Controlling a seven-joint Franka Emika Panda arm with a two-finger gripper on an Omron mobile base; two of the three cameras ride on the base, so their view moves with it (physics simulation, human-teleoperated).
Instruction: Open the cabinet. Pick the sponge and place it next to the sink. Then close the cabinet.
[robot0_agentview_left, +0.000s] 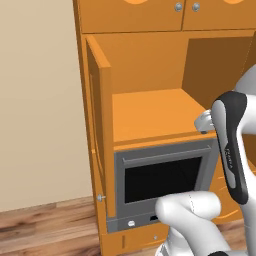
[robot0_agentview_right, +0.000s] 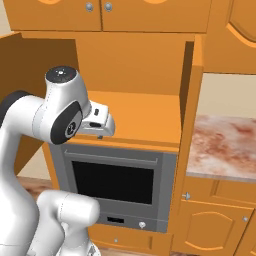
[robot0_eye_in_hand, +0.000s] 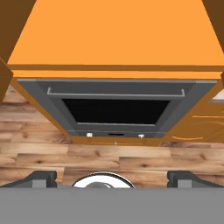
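1. Straight ahead of the base stands the cabinet (robot0_agentview_left: 150, 115), a tall orange cupboard. Both its doors are swung wide, the left door (robot0_agentview_left: 102, 130) edge-on in the left base view and the right door (robot0_agentview_right: 192, 115) edge-on in the right base view. They stand out to the sides, which gives the arm a clear way to the shelf (robot0_eye_in_hand: 113, 35), so I judge the opening step done.

2. Below the shelf sits the grey oven (robot0_agentview_right: 117, 182), built into the same column with its dark window and long bar handle. It has no part in the task.

3. Right of the cabinet runs a mottled counter (robot0_agentview_right: 225, 145). The sink is not in these views, so I cannot tell how far along that counter the drop-off spot lies.

4. Poised in front of the shelf's front edge, the gripper (robot0_eye_in_hand: 112, 177) hangs with its fingers spread to their widest and nothing between them. The hand looks down and forward over the shelf and the wooden floor (robot0_eye_in_hand: 43, 144), a stance that suits searching and reaching in rather than carrying.

5. Smallest of all, the sponge is what I cannot find: the shelf's flat orange surface looks bare in all three views. It may lie deeper in or to one side; I cannot tell.
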